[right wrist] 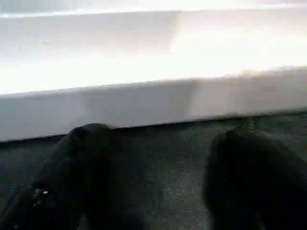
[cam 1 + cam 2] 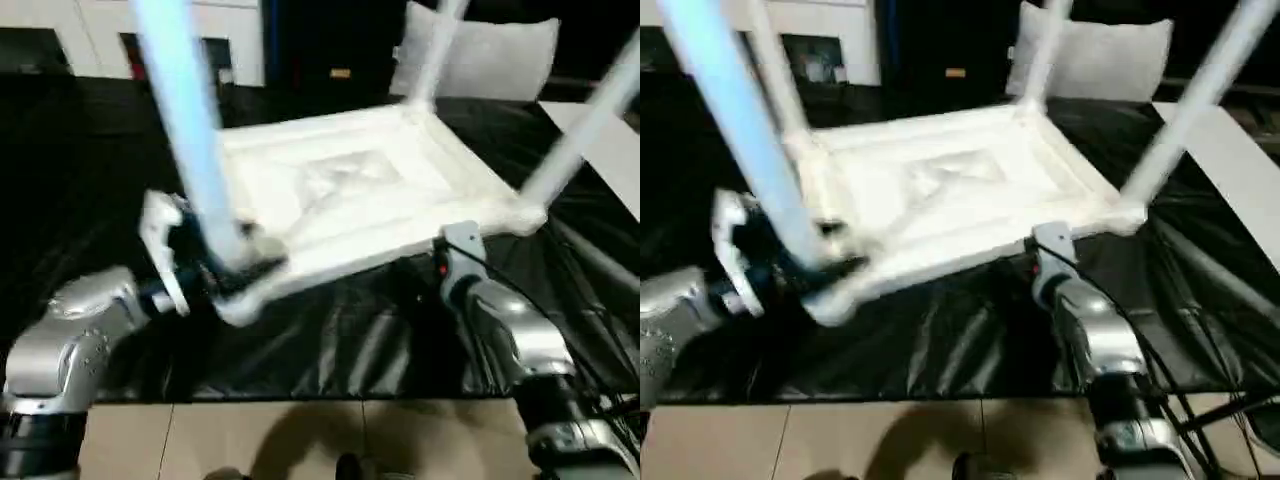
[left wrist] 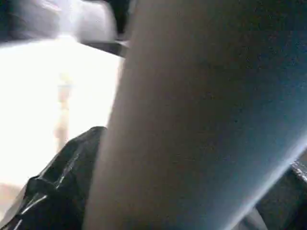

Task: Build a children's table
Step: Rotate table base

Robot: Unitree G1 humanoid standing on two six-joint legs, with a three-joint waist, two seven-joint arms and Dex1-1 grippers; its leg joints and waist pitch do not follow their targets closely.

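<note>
The left arm (image 2: 70, 350) rises from the lower left of the head view, silver forearm angled up and right, its gripper (image 2: 215, 265) left of centre. The right arm (image 2: 515, 345) rises from the lower right, its gripper's fingers (image 1: 91, 177) spread apart in the wrist view.

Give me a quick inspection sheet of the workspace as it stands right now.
Surface: black crinkled table cover, bare in front of the top.
Job's things: white plastic ribbed table top lying underside up; white tubular legs standing in the near-left, far and right corners; a fourth leg at the far-left corner.
Clutter: nothing seen.
Grippers: left claw at the near-left leg's base, fingers unclear; right claw open, at the top's near edge.
Cables: black cables along the right forearm.
Surroundings: white pillow-like item behind; tan floor.
</note>
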